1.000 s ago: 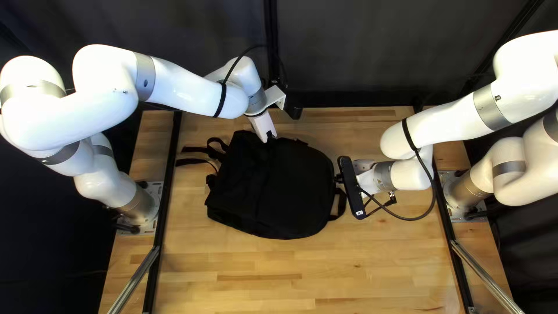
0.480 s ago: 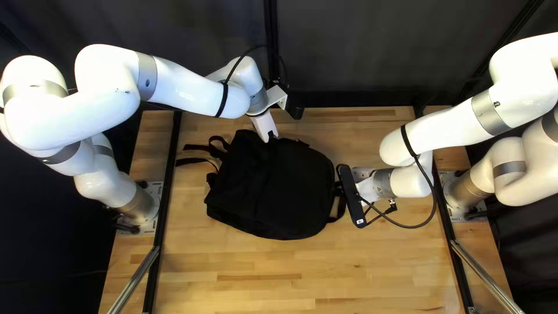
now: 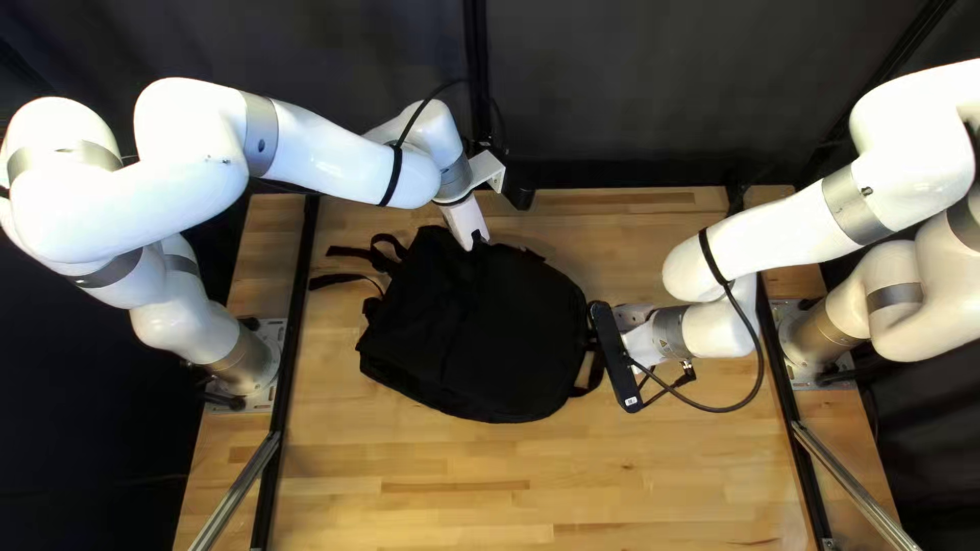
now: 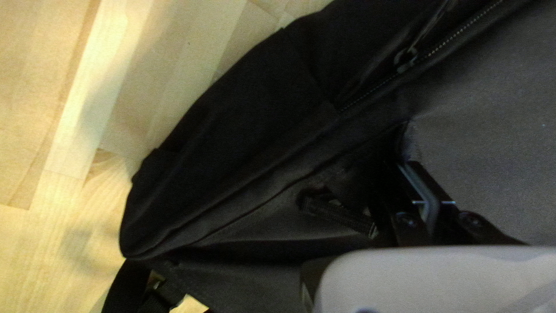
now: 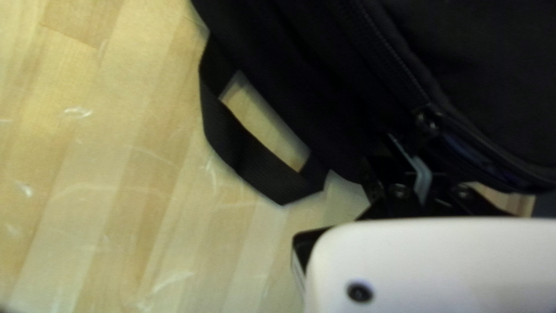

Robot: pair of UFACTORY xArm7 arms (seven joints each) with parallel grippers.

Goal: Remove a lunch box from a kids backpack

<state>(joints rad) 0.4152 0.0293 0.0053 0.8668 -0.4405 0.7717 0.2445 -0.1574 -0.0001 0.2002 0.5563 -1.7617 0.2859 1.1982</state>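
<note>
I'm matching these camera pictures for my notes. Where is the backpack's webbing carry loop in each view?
Top left view: the carry loop is at the right end of the backpack.
Left wrist view: not in it.
Right wrist view: beside the backpack's edge, over the wooden tabletop.
Shared landmark: the backpack.

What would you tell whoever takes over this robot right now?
Left hand: closed, pinching cloth of the black backpack.
Right hand: closed beside a zip slider; whether it grips the pull is unclear.
Backpack: lying on the table. Lunch box: not visible, presumably inside.
Done: the zip seems partly open by that slider.
Left: probably open the bag wider, then take the lunch box out.
</note>
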